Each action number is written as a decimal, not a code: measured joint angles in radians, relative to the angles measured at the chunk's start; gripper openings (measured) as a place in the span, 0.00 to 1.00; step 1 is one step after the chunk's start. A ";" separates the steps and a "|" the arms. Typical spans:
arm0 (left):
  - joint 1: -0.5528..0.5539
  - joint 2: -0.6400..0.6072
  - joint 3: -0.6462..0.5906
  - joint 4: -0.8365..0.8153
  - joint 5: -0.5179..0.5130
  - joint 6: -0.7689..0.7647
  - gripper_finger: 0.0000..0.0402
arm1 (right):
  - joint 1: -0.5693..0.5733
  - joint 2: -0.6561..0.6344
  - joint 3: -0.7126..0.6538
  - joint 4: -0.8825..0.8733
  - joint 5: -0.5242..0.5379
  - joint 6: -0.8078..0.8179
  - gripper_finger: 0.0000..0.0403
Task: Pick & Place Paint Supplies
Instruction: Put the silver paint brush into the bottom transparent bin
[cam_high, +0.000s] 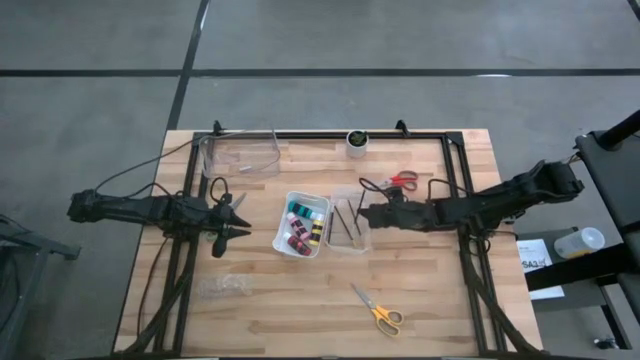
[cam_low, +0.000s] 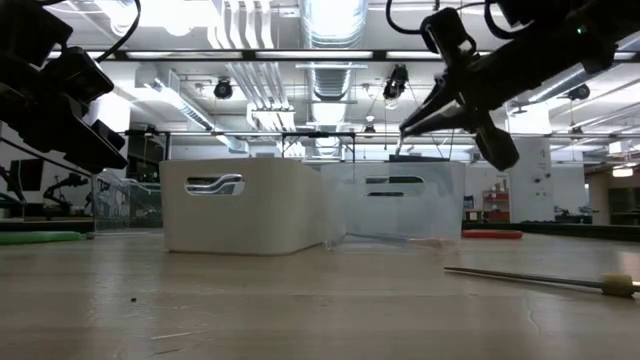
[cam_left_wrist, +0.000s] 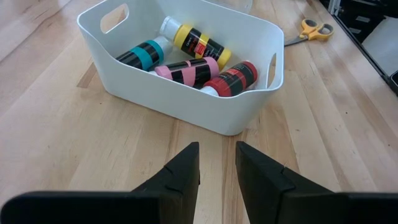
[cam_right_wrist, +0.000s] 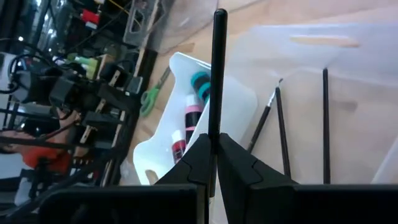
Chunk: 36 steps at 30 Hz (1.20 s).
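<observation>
Right end effector (cam_right_wrist: 213, 155) pinches thin dark brush (cam_right_wrist: 217, 74), poised over clear bin (cam_high: 349, 222) already holding brushes. Step: placing brush. Next: lower, release inside bin. Left end effector (cam_left_wrist: 216, 165) part-spread, empty, near white bin (cam_left_wrist: 186, 102) with paint bottles (cam_left_wrist: 193, 59). Scissors remain on table (cam_high: 440, 310).

Left arm: stretched in from the desk's left edge, lying low and level, its claw (cam_high: 232, 232) over the desk's left half, fingers (cam_left_wrist: 180, 177) parted by a narrow gap and empty. Right arm: reaching in from the right edge toward the desk's middle, its claw (cam_high: 366, 212) raised above the surface, fingers pressed together on a brush (cam_right_wrist: 217, 68).
</observation>
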 joint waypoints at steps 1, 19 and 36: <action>0.000 0.000 0.000 0.000 0.000 0.000 0.27 | 0.000 0.006 0.000 0.000 -0.005 0.009 0.03; 0.000 0.000 0.000 0.000 0.000 0.000 0.27 | -0.023 0.110 0.026 -0.054 -0.026 0.081 0.03; 0.000 0.000 0.000 0.000 0.000 0.000 0.27 | -0.050 0.135 0.027 -0.102 -0.135 0.131 0.03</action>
